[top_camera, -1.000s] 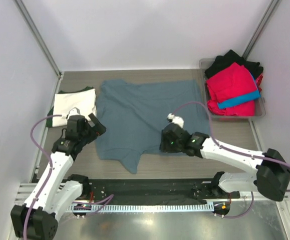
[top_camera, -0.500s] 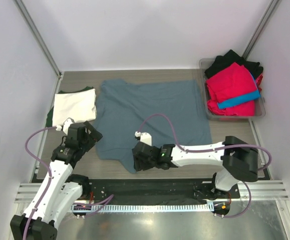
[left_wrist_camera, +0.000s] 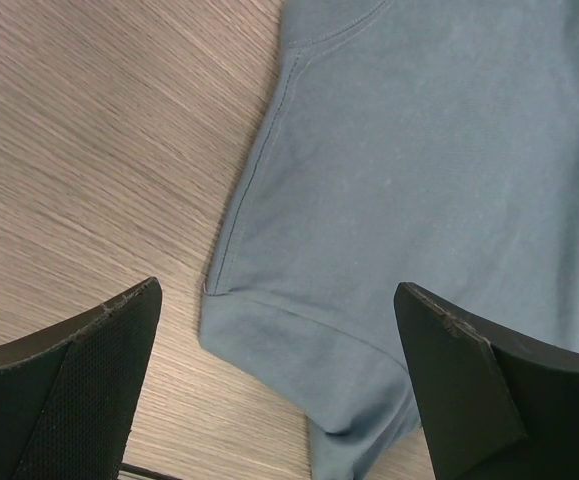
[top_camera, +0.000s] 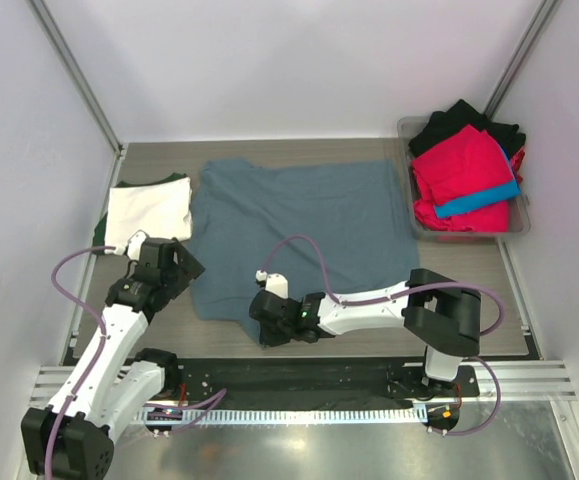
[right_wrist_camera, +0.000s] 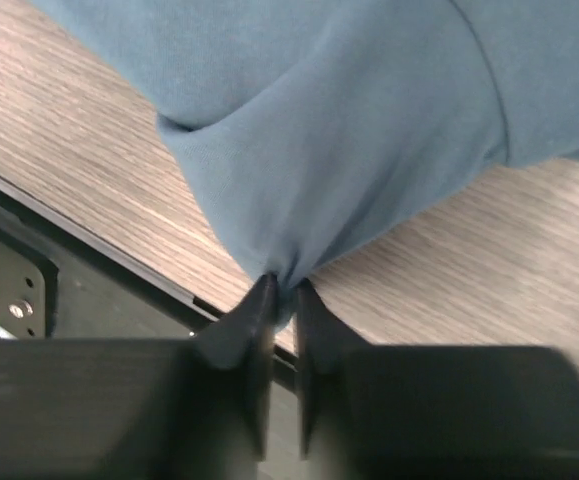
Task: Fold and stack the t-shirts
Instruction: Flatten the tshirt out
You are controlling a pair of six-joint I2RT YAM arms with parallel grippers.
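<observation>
A slate blue-grey t-shirt [top_camera: 299,225] lies spread flat across the middle of the table. One sleeve points toward the near edge. My right gripper [top_camera: 269,322] is shut on the tip of that sleeve, and the cloth [right_wrist_camera: 349,100] bunches between the fingertips of the right gripper [right_wrist_camera: 284,290] just above the table's front edge. My left gripper [top_camera: 174,262] hovers open over the shirt's left side; in the left wrist view a sleeve [left_wrist_camera: 309,370] lies between the wide jaws of the left gripper [left_wrist_camera: 277,300]. A folded cream-white t-shirt [top_camera: 149,210] rests on a dark green one [top_camera: 177,179] at far left.
A grey bin [top_camera: 469,236] at the back right holds red [top_camera: 464,165], black [top_camera: 459,115] and bright blue [top_camera: 474,200] shirts. The black rail [right_wrist_camera: 29,260] of the arm mount runs along the table's near edge just below the right gripper. Walls enclose the table on three sides.
My right arm swept left and toward the near edge, from the shirt's middle to its near sleeve, and its jaws closed on the sleeve tip. The left gripper shifted slightly and stayed open.
</observation>
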